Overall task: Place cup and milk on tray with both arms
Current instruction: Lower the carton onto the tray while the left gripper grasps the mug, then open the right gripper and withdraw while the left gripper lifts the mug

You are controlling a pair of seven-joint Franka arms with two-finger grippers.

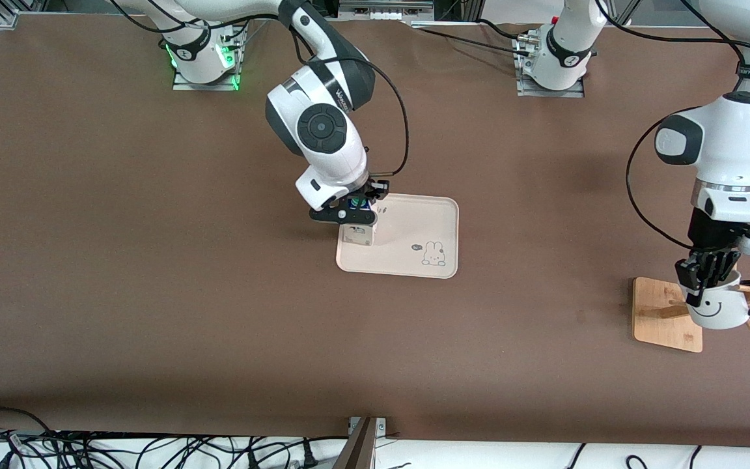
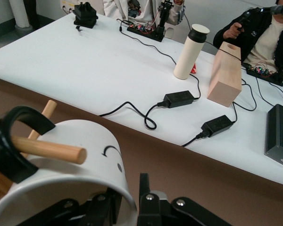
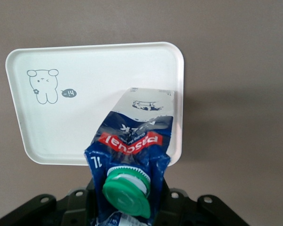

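Only one hand is gripping: right hand [image 1: 357, 218] pinching the blue-and-white milk carton [image 1: 357, 229] over the cream rabbit-print tray [image 1: 414, 225]; left hand [image 1: 707, 277] closing around the white smiley mug's [image 1: 717, 309] rim at the wooden rack [image 1: 665, 316].

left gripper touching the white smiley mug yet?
Not yet. In the left wrist view, the left gripper straddles the white smiley-face mug's rim, one black finger just outside its outer wall; the front view agrees.
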